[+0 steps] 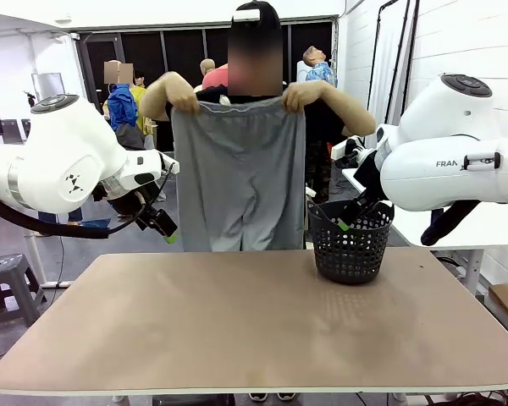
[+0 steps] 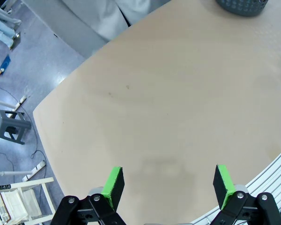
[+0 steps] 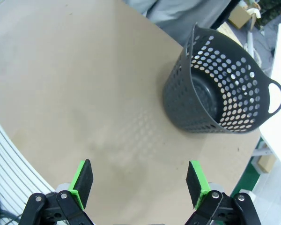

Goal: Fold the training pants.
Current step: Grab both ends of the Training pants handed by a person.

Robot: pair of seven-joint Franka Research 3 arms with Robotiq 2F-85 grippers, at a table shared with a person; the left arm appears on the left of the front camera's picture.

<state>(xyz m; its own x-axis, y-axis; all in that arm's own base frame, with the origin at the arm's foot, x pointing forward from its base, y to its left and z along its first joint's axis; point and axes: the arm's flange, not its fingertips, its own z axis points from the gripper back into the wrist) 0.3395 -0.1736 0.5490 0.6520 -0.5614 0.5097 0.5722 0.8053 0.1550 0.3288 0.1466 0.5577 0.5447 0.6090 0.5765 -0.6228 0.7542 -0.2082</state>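
A person at the far side holds the light grey training pants (image 1: 239, 173) up by the waistband with both hands (image 1: 184, 100), legs hanging down past the table's far edge. Part of the grey fabric (image 2: 110, 18) shows at the top of the left wrist view and again (image 3: 187, 14) in the right wrist view. My left gripper (image 1: 163, 227) hangs at the far left, short of the pants, and stands open (image 2: 167, 185) over bare tabletop. My right gripper (image 1: 349, 220) hovers by the basket and is open (image 3: 139, 183) with nothing between its fingers.
A black mesh basket (image 1: 351, 244) stands on the tan table (image 1: 237, 321) at the far right, its inside showing nothing (image 3: 220, 89). A grey stool (image 1: 7, 279) and cables lie on the floor to the left. People stand farther back.
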